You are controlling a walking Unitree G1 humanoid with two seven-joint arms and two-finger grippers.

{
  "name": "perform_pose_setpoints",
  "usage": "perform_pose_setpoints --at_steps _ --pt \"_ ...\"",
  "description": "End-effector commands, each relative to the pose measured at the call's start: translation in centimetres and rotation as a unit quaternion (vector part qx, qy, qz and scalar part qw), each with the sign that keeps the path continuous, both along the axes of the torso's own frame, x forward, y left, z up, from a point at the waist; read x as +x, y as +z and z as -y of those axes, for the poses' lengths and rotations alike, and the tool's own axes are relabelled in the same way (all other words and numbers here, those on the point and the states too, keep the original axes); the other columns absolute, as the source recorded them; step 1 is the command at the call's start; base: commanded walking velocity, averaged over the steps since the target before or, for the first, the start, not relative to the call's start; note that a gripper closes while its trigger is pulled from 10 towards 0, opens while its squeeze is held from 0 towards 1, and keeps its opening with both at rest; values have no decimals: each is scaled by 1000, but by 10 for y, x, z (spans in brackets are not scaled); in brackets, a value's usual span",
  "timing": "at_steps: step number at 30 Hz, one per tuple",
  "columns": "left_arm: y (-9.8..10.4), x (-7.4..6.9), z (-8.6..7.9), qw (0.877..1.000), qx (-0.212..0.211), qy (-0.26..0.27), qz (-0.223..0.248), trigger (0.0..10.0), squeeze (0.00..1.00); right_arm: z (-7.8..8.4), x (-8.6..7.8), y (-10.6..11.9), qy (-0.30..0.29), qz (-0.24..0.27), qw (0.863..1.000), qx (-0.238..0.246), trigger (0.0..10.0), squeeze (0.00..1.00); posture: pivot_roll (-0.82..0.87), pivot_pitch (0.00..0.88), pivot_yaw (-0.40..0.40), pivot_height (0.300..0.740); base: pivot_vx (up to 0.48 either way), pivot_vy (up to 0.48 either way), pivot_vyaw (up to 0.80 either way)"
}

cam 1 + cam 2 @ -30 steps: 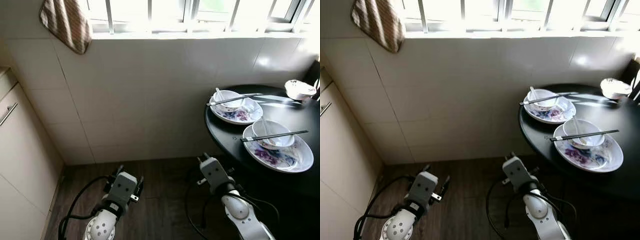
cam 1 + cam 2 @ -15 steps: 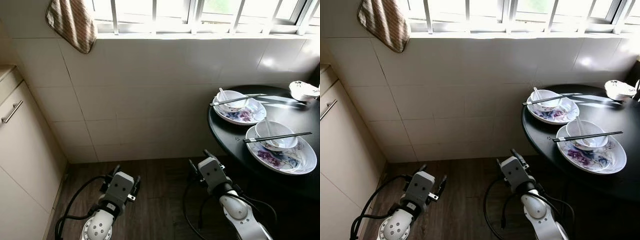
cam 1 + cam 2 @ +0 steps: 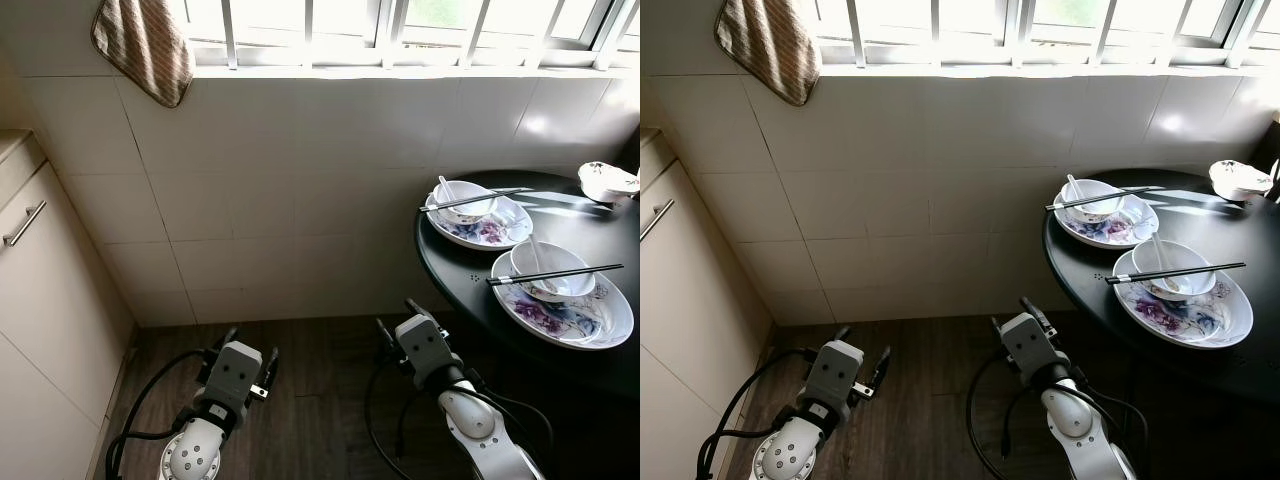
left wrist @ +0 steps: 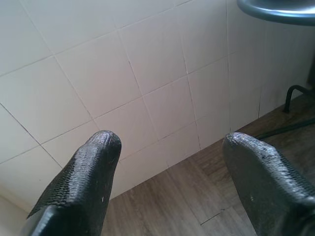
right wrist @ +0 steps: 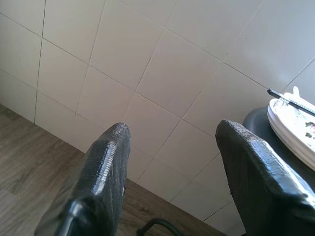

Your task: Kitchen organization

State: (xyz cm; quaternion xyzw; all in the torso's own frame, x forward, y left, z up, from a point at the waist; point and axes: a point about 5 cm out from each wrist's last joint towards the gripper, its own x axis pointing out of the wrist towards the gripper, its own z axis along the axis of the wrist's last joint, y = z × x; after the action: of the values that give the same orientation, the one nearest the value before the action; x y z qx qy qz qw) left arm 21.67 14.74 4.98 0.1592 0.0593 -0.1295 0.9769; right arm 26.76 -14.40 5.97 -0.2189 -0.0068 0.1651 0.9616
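A round black table (image 3: 460,262) stands at the right. On it lie two floral plates, the near plate (image 3: 585,318) and the far plate (image 3: 488,232). Each carries a white bowl (image 3: 548,262) with a spoon and black chopsticks (image 3: 555,274) laid across it. My left gripper (image 3: 249,347) hangs at about table height over the wooden floor, left of the table; its fingers (image 4: 93,167) stand open on nothing. Closer to the table's edge, and slightly above it, my right gripper (image 3: 398,318) is also open, with the tiled wall behind its fingers (image 5: 110,162).
A small white lidded dish (image 3: 608,181) sits at the table's far right. A cream cabinet (image 3: 40,300) with a metal handle lines the left. A striped towel (image 3: 145,45) hangs by the barred window (image 3: 400,25). The tiled wall (image 3: 290,190) stands ahead over the floor (image 3: 315,400).
The whole picture shifted a little over the first half second, so the camera moved. My left arm has moved only slightly. Dishes and both open grippers are otherwise unchanged.
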Motion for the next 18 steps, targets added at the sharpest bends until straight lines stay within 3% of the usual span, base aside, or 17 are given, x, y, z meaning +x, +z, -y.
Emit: perform_pose_setpoints --at_steps 1,6,7,8,9,10,18 --pt "0 0 0 1000 -2 3 0 10000 1000 0 1 2 2 5 1000 0 10000 1000 36 0 -35 740 0 0 0" --pt "-1 1 -2 1000 8 16 -3 10000 1000 1 2 2 -9 10 1000 -19 10000 1000 36 0 -35 740 0 0 0" --pt "-2 1 -2 1000 5 16 -4 10000 0 2 3 1 -16 11 999 -32 10000 996 34 0 -35 740 0 0 0" --pt "-2 1 -2 1000 5 15 -4 10000 0 2 4 1 -17 11 999 -36 10000 882 34 0 -35 740 0 0 0" --pt "-2 1 -2 1000 4 15 -5 10000 0 2 4 1 -18 11 999 -39 10000 882 34 0 -35 740 0 0 0" --pt "-2 1 -2 1000 4 14 -3 10000 0 2 4 1 -20 13 999 -49 10000 0 33 0 -35 740 0 0 0" --pt "-2 2 -1 1000 7 12 -4 10000 0 0 5 4 -10 32 997 -69 10000 0 32 0 -34 740 0 0 0"
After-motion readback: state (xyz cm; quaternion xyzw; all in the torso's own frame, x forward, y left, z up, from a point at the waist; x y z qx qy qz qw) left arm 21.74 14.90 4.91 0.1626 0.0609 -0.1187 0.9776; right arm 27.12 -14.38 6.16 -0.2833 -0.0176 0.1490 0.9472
